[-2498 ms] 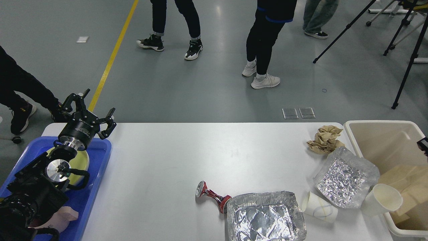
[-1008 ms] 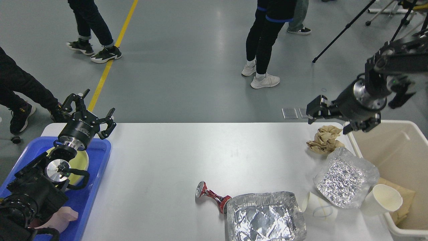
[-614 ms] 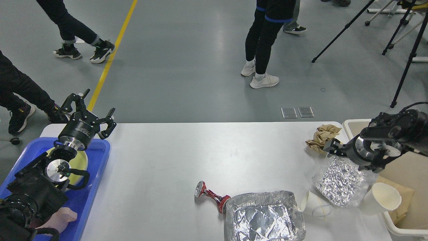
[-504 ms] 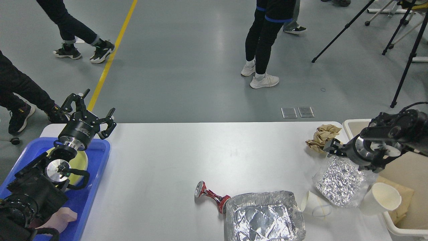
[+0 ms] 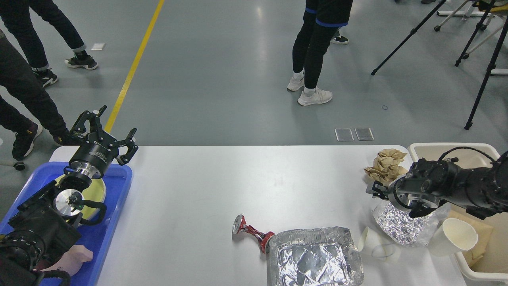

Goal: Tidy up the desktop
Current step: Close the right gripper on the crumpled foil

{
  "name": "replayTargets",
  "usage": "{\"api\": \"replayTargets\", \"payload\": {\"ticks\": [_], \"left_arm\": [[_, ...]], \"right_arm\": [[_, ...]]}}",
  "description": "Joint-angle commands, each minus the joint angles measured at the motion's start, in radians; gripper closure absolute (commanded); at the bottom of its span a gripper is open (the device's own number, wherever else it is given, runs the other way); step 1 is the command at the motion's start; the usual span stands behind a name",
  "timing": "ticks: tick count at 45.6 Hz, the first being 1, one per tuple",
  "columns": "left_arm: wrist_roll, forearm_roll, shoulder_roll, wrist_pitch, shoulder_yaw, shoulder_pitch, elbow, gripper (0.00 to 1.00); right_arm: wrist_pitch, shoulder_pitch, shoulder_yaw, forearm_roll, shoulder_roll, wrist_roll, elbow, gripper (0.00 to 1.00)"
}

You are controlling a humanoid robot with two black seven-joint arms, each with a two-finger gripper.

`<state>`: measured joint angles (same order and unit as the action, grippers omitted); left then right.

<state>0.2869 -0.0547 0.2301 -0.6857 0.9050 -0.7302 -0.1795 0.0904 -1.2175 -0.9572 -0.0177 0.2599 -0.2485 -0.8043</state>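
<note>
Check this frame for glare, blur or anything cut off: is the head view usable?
Head view: sharp overall; soft ceiling-light glare streaks the grey floor and faintly sheens the large white rectangular desktop; the crinkled square foil tray sparkles and is cropped at the bottom; the dark right gripper is large and plainly visible.

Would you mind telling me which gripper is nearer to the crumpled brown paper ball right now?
Right. The right gripper sits just below the crumpled brown paper ball, at the desktop's right end; the left gripper hangs far off over the blue tray.
</note>
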Motion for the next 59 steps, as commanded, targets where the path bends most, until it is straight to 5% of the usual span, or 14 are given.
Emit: {"api": "replayTargets", "payload": {"ticks": [1, 18, 28, 43, 59], "left_arm": [[0.000, -0.001, 0.000, 0.000, 0.000, 0.000, 0.000, 0.04], [0.000, -0.001, 0.000, 0.000, 0.000, 0.000, 0.000, 0.04], [0.000, 0.001, 0.000, 0.000, 0.000, 0.000, 0.000, 0.04], [0.000, -0.001, 0.000, 0.000, 0.000, 0.000, 0.000, 0.04], [0.000, -0.001, 0.000, 0.000, 0.000, 0.000, 0.000, 0.04]], "right_arm": [[-0.001, 0.026, -0.002, 0.001, -0.019, 0.000, 0.043, 0.00], [-0.084, 0.062, 0.002, 0.002, -0.022, -0.002, 0.062, 0.24], [-0.084, 0.069, 0.002, 0.004, -0.030, -0.002, 0.060, 0.50], [-0.083, 0.075, 0.017, 0.004, -0.036, -0.002, 0.060, 0.56], [-0.072, 0.073, 0.044, 0.008, -0.036, -0.002, 0.050, 0.82]]}}
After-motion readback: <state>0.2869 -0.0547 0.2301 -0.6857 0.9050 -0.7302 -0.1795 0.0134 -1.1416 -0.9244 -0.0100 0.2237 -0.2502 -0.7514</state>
